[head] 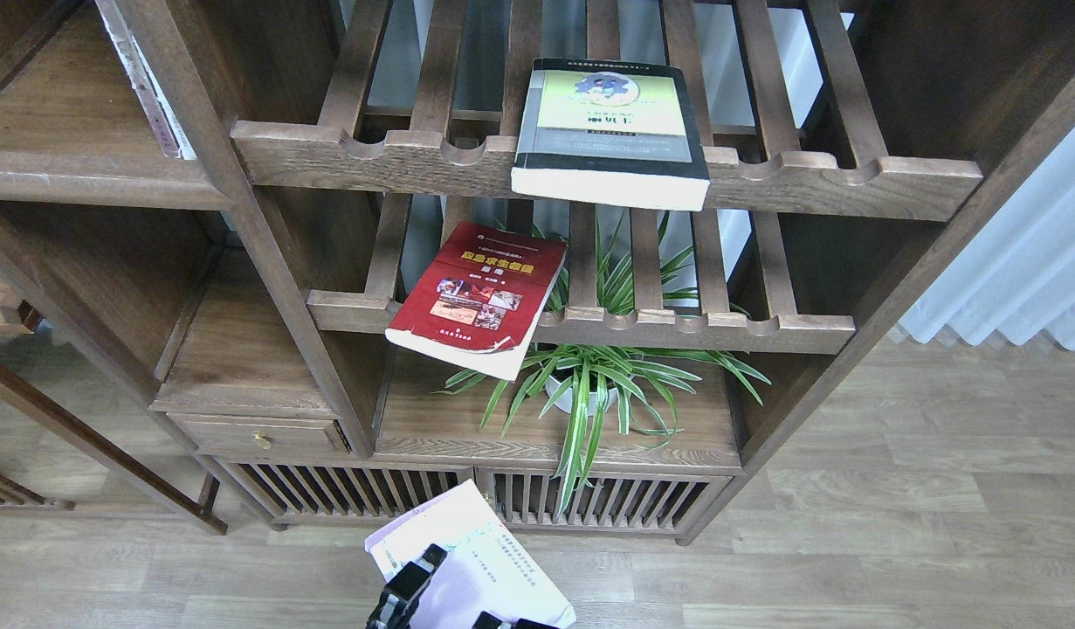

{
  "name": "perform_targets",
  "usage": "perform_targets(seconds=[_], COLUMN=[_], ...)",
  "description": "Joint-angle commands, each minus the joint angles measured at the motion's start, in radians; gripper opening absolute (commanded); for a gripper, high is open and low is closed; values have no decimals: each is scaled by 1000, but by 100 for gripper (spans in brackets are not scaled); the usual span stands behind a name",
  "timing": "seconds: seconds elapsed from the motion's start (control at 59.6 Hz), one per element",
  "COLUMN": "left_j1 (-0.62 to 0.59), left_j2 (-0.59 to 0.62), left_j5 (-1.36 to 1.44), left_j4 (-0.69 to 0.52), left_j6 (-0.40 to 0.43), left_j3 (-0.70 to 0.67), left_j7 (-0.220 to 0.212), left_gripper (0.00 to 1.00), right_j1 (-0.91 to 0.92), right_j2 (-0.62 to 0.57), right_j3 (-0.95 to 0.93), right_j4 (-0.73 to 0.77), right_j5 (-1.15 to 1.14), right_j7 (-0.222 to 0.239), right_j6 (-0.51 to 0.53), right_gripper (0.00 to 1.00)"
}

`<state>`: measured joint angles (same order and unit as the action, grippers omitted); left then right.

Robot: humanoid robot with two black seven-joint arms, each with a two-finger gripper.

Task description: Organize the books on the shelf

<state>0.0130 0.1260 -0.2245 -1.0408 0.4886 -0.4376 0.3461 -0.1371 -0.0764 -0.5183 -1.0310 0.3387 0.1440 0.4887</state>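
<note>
The pale lavender-white book [480, 559] is held tilted in the air at the bottom centre, in front of the bookcase base. My left gripper [410, 587] lies over the book's left edge; its fingers cannot be told apart. Only a sliver of my right gripper [502, 623] shows, under the book's lower edge, where it holds it. The thick yellow-green book [611, 131] lies flat on the upper slatted rack, overhanging its front rail. The red book [480, 297] lies askew on the lower slatted rack, its corner hanging over. The solid dark-brown shelf [83, 179] is at the upper left.
A spider plant in a white pot [589, 389] stands on the board below the racks. A thin book [144, 87] leans at the shelf's right end. A small drawer [258, 432] and a slatted base [589, 502] are low. A white curtain [1017, 262] hangs at the right.
</note>
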Motion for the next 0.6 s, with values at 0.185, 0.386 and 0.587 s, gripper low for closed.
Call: perform_targets(seconds=[0.185,0.386,0.587], left_j1=[12,73,185], left_j2=[92,256,472], left_j5=[1,1,-4], left_j4=[-70,-221,-389], left_j6=[0,0,0], left_j3=[-75,-176,-337], left_j7=[-15,-42,-47], left_gripper=[3,3,4], right_j1=[50,44,50], right_j2=[-13,-20,-13], right_j3=[-8,-9,-11], right_j4=[2,5,49], right_j5=[-10,-9,-6], right_j7=[-4,-12,-17], right_j6=[0,0,0], right_gripper=[87,97,99])
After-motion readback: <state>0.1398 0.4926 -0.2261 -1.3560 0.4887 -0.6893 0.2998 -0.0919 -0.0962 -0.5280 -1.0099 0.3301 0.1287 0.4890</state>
